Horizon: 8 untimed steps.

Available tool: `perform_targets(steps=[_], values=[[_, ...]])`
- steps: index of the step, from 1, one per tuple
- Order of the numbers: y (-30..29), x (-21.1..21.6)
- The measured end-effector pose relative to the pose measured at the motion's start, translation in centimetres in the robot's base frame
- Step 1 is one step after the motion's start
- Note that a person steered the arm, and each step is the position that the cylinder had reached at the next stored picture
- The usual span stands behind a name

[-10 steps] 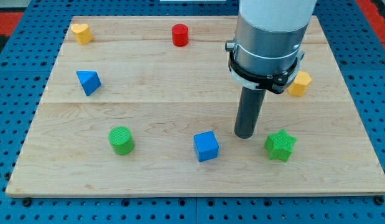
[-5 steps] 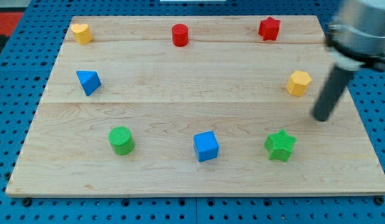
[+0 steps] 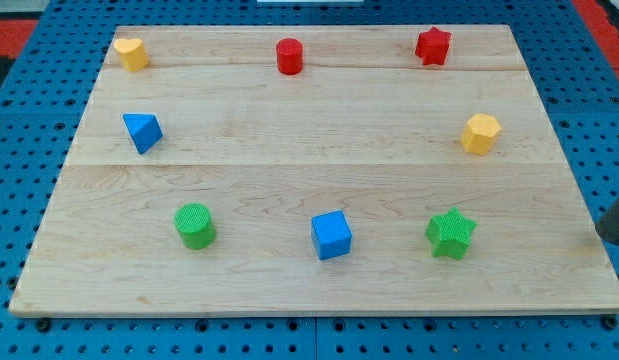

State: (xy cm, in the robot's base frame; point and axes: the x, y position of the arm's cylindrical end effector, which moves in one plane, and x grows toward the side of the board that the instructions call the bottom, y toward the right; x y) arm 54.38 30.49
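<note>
Pale wood fills my screen: the board (image 3: 289, 150) lies flat on the blue pegboard desk (image 3: 29, 330), with eight blocks ringed around it. Only a dark sliver of my rod shows at the view's right edge, at about four o'clock from the board's centre. My tip (image 3: 607, 240) sits right at the board's right rim, if not just off it; the frame cuts the rod, so I cannot tell exactly. There is no claw on this rig, just the bare rod, and it touches and holds nothing.

Nearest to my tip is the green star (image 3: 451, 233), lying at nine o'clock from it and apart from it. The yellow hexagonal block (image 3: 480, 133) sits at about ten o'clock from the tip, farther off.

Round the ring: red star (image 3: 432, 46) at one o'clock of the board, red cylinder (image 3: 289, 56) at twelve, a yellow block (image 3: 132, 53) at the far ten o'clock corner, blue wedge-shaped block (image 3: 142, 132) at nine, green cylinder (image 3: 195, 225) at seven, blue cube (image 3: 331, 235) at six. All stand well apart.
</note>
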Motion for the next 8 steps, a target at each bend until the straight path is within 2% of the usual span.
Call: perform_targets(steps=[1, 2, 3, 4, 5, 6, 7, 8], values=[[-1.4, 0.0], [-6.5, 3.3], [-16.9, 3.2], [-18.7, -1.9], [-18.2, -5.0], [-14.9, -6.0], [-18.2, -9.8], [-29.1, -9.0]])
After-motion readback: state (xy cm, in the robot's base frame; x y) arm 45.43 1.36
